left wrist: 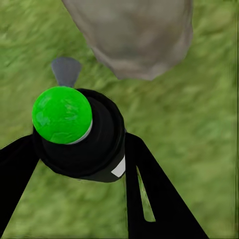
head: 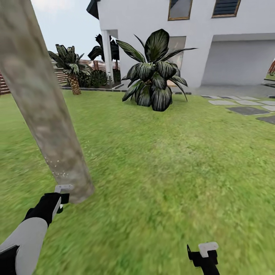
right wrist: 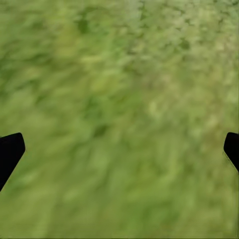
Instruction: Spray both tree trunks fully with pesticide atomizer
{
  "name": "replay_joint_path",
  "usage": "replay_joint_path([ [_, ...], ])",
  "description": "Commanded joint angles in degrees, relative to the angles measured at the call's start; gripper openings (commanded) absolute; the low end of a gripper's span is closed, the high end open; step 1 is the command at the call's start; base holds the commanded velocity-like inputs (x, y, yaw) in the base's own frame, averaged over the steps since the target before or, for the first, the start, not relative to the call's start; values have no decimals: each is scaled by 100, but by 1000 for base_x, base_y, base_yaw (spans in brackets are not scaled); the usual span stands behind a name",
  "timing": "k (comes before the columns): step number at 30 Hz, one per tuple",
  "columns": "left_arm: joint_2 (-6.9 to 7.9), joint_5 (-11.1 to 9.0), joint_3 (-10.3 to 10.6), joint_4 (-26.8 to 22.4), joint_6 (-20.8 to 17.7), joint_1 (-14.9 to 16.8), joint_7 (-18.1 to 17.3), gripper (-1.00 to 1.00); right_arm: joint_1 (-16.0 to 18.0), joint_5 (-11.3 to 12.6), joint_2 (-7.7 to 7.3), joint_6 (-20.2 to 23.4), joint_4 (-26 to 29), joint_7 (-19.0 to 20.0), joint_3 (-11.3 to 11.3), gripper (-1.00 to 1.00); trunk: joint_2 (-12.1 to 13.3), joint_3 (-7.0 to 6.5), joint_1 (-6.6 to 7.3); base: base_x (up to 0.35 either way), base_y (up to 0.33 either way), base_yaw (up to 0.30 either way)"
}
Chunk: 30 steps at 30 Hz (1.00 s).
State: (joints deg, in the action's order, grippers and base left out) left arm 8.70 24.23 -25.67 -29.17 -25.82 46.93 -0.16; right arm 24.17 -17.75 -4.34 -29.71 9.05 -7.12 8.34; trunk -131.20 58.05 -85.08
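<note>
- Nearest the lens in the left wrist view: pesticide atomizer, black body with green cap, clamped between the two dark fingers of the left gripper, grey nozzle poking toward the grass.
- Lower left of the head view: same left gripper, its own pale part just beside the base of the tree trunk, which slants up to the upper left corner.
- Faint pale specks near the trunk's foot; too fine to say how much pesticide is on.
- Lower right of the head view: right gripper, idle over the lawn; in its wrist view, fingertips spread wide, nothing between.
- Best play now, probably: nozzle squared to the bark, kept close without touching, swept upward and round.
- Second tree not identifiable here.
</note>
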Motion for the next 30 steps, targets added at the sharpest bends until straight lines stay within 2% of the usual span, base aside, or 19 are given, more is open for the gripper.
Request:
replay_joint_path([
  [1, -3, 3, 0, -1, -1, 0, 0, -100, 0, 0, -3, 0, 0, 0, 0, 100, 0, 0, 0, 235, -185, 37],
  [12, -17, 3, 0, 8, 7, 0, 4, -100, 0, 0, 1, 0, 0, 0, -4, 100, 0, 0, 0, 251, -172, 6],
  [22, -12, 3, 0, -10, 7, 0, 8, -100, 0, 0, 3, 0, 0, 9, -8, 100, 0, 0, 0, 243, -178, 263],
  [30, -11, 3, 0, -18, 7, 0, 8, -100, 0, 0, 0, 0, 0, 7, -6, 100, 0, 0, 0, 130, -248, 25],
])
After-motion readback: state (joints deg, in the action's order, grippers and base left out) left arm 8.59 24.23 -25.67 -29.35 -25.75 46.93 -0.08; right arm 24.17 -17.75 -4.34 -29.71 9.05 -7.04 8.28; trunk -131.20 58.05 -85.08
